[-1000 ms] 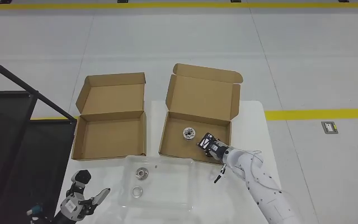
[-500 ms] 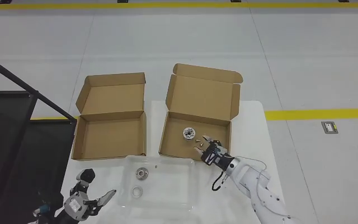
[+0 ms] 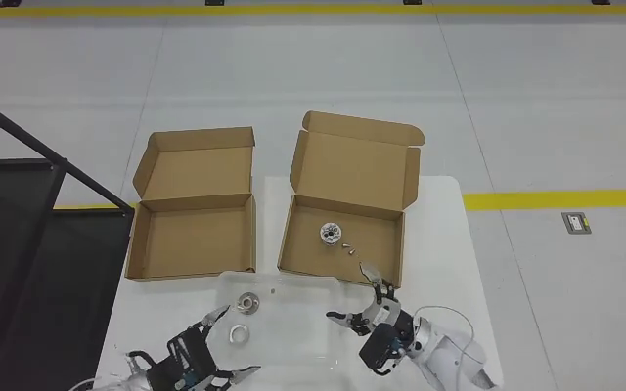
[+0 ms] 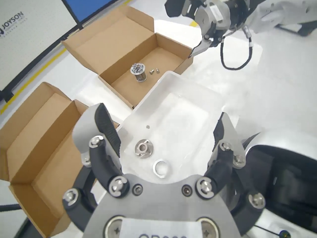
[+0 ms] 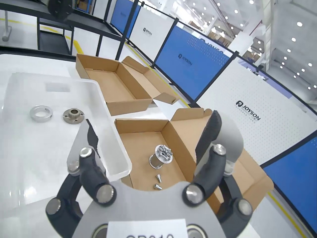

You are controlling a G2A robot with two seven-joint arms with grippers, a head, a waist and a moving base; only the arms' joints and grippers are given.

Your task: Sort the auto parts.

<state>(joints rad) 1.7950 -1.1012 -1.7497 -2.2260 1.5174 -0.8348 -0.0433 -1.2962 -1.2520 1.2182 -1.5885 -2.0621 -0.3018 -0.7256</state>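
Note:
A clear plastic tray at the table's front holds a metal ring and a flanged hub. The right cardboard box contains a ribbed metal cylinder and two small screws. My left gripper hangs open above the tray's front left, just short of the ring. My right gripper is open over the tray's right end, near the right box's front wall.
A second open cardboard box stands left of the first, its lid flap folded back. Bare white table lies right of the boxes. A black rack borders the table's left side.
The right gripper opened inside the right box, left the screws there, and drew back toward the front over the tray's end. The left gripper swung in from the front left corner to the tray.

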